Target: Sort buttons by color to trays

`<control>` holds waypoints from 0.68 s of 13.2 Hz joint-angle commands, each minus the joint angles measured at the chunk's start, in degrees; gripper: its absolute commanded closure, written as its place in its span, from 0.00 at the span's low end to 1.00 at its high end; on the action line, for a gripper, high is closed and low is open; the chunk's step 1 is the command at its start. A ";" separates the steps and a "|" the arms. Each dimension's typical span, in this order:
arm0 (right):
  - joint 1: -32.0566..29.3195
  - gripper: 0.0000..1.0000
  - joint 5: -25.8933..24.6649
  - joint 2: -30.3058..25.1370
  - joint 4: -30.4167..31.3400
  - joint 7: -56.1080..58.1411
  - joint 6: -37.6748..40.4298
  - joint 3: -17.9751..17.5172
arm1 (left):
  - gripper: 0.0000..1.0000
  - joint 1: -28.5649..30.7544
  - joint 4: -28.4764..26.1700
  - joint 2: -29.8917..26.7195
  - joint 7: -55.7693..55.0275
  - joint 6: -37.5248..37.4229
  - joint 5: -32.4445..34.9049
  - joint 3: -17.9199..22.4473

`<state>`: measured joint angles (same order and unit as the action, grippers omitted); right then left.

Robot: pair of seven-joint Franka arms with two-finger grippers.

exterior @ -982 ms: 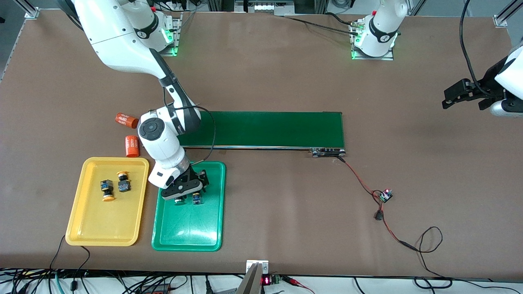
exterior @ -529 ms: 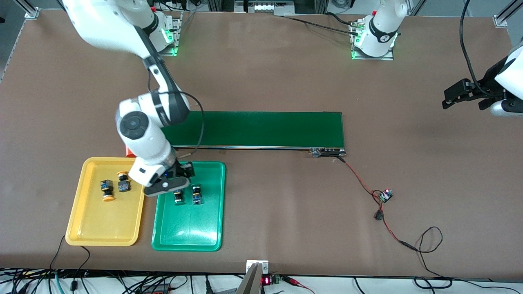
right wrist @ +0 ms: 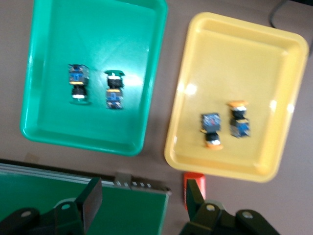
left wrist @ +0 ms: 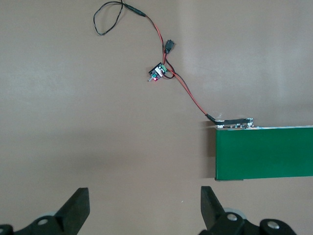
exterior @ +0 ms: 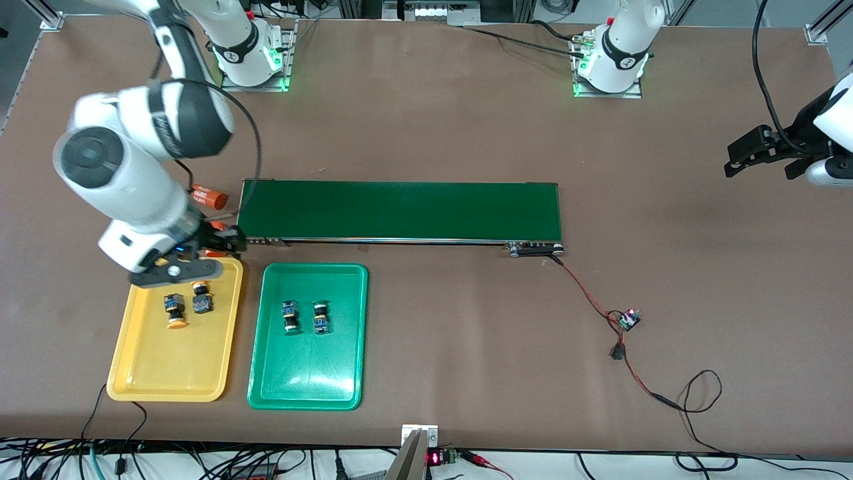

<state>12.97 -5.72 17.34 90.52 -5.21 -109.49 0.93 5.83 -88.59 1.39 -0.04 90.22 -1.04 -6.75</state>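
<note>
Two buttons with yellow-orange caps (exterior: 175,310) (exterior: 201,299) lie in the yellow tray (exterior: 153,373). Two buttons with green caps (exterior: 289,316) (exterior: 321,317) lie side by side in the green tray (exterior: 308,373). The right wrist view shows the green tray (right wrist: 54,39) with its buttons (right wrist: 78,83) (right wrist: 114,89) and the yellow tray (right wrist: 274,73) with its buttons (right wrist: 211,128) (right wrist: 238,120). My right gripper (exterior: 216,241) (right wrist: 142,200) is open and empty, raised over the conveyor's end beside the yellow tray. My left gripper (exterior: 733,159) (left wrist: 144,210) is open and empty, waiting over bare table at the left arm's end.
A long dark-green conveyor belt (exterior: 400,210) (right wrist: 83,210) (left wrist: 264,152) lies farther from the camera than the trays. An orange cylinder (exterior: 206,197) lies by its end; another (right wrist: 194,183) sits under my right gripper. A wire and small circuit board (exterior: 628,319) (left wrist: 159,72) lie by the belt's other end.
My right gripper has risen from the green tray and moved toward the right arm's end, leaving a green-capped button in the tray. The left arm has barely moved.
</note>
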 commanded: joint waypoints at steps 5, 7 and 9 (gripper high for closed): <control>-9.87 0.17 1.06 -9.86 2.55 0.55 8.15 -0.75 | 0.00 -0.03 1.75 0.63 -0.13 -1.19 0.69 -0.37; -12.78 0.14 1.06 -11.97 2.47 0.73 9.55 -0.75 | 0.00 -0.03 1.75 0.63 -0.13 -1.19 0.69 -0.28; -15.33 0.08 1.06 -13.55 2.47 0.90 11.22 -0.75 | 0.00 -0.03 1.75 0.63 -0.13 -1.19 0.69 -0.28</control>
<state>0.06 -5.47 6.44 91.38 -4.95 -99.43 1.04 5.82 -88.50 1.39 -0.04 90.17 -1.04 -6.84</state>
